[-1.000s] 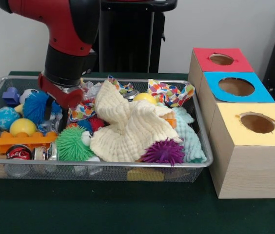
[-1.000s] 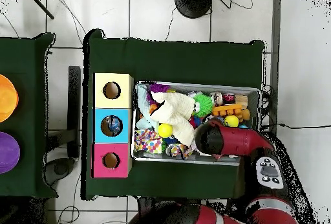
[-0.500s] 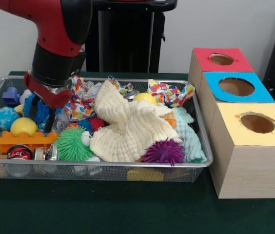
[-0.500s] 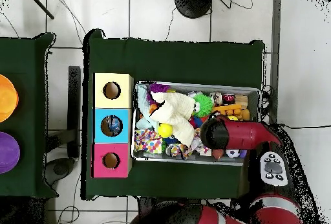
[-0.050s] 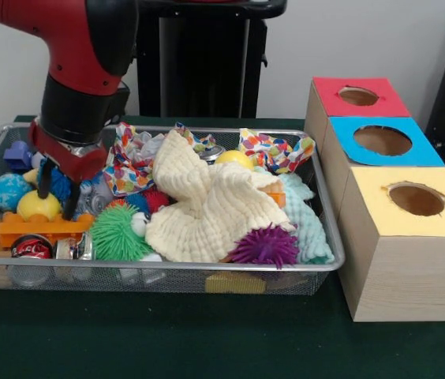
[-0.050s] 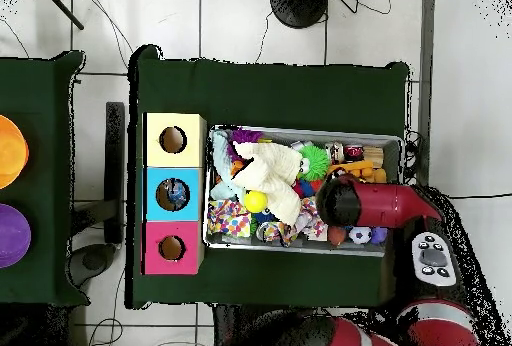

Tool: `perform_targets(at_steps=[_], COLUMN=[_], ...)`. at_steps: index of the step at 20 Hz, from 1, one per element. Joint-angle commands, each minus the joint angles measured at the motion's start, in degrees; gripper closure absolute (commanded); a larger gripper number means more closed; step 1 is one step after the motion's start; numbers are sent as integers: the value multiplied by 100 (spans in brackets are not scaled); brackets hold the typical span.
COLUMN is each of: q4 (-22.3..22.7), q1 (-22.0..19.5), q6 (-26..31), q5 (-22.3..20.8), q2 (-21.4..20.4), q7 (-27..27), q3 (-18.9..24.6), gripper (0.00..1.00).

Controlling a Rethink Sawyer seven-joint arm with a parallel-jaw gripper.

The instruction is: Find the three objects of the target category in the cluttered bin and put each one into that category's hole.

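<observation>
A wire bin (image 5: pixel 329 264) holds a heap of toys and cloths. My gripper (image 5: pixel 57 192) hangs at the bin's left end with its two black fingers spread, so it is open. Its tips straddle the top right of a yellow ball (image 5: pixel 33 207). A blue spiky ball (image 5: pixel 58 180) sits right behind the gripper. An orange brick (image 5: pixel 41 229) lies just below the ball. Three boxes stand to the right, with red (image 5: pixel 359 96), blue (image 5: pixel 383 140) and yellow (image 5: pixel 416 199) holed tops. In the overhead view the arm (image 6: pixel 350 202) covers the gripper.
A cream cloth (image 5: pixel 207 209) fills the bin's middle, with a green spiky ball (image 5: pixel 116 234), a purple spiky ball (image 5: pixel 266 246), a teal cloth (image 5: pixel 308 225) and patterned cloths (image 5: pixel 274 151) around it. A cola can (image 5: pixel 31 247) and a blue-white ball (image 5: pixel 7 190) lie at the left.
In the front view the gripper has slid left across the bin, from beside the patterned cloth to over the yellow ball, and the blue spiky ball is now mostly hidden behind it.
</observation>
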Motion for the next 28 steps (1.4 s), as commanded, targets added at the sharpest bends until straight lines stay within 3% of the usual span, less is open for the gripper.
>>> perform_targets(at_steps=[1,7,13,18,22,28], q4=[20,12,121,430,582,456], q1=[-690,-1123,-1237,-1492,-1739,-1628], q6=[1102,2095,2872,3244,2955,1874], q5=[-98,-10,-18,222,380,-25], q2=[437,346,-68,-418,-348,-77], q7=[-1967,-2657,-2982,-3086,-2967,-2198], q3=[1487,2134,2274,2519,2822,2718], gripper=[0,0,0,0,0,0])
